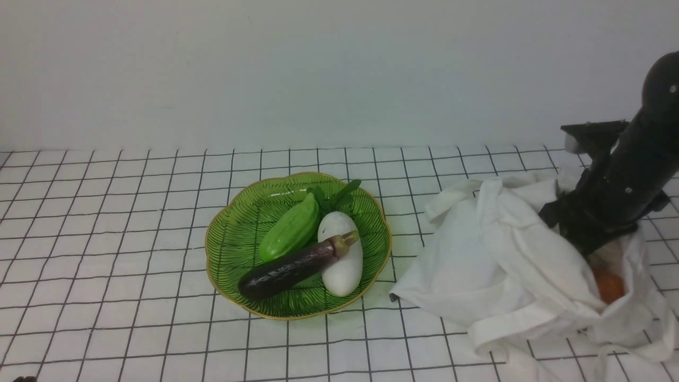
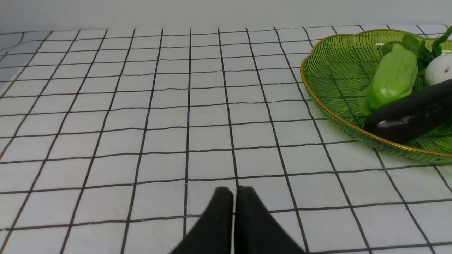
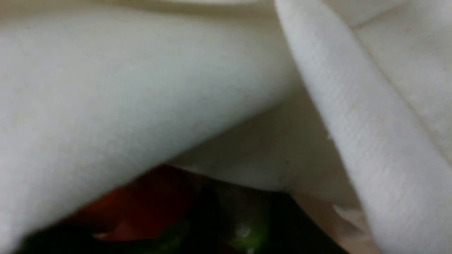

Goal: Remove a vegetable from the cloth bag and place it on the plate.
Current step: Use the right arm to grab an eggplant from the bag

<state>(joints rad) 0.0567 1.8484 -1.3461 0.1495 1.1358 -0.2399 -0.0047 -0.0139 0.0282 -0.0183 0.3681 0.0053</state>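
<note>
Closest to me, the left claw (image 2: 233, 192) hangs low over the checked table (image 2: 141, 123), its fingers pressed together on nothing. Further right the cloth bag (image 1: 493, 254) lies slumped, and the right arm (image 1: 620, 180) is plunged into its mouth. The right claw is buried in the folds, partly closed, most likely on something. Deep inside, the eggplant (image 3: 247, 231) seems to be the blurred dark shape with a green patch, beside an orange thing (image 1: 609, 286). I'd set the fingers across its body, clear of the cloth, before lifting. Beyond, the plate (image 1: 236, 244) holds three other vegetables, with free space on its left.
</note>
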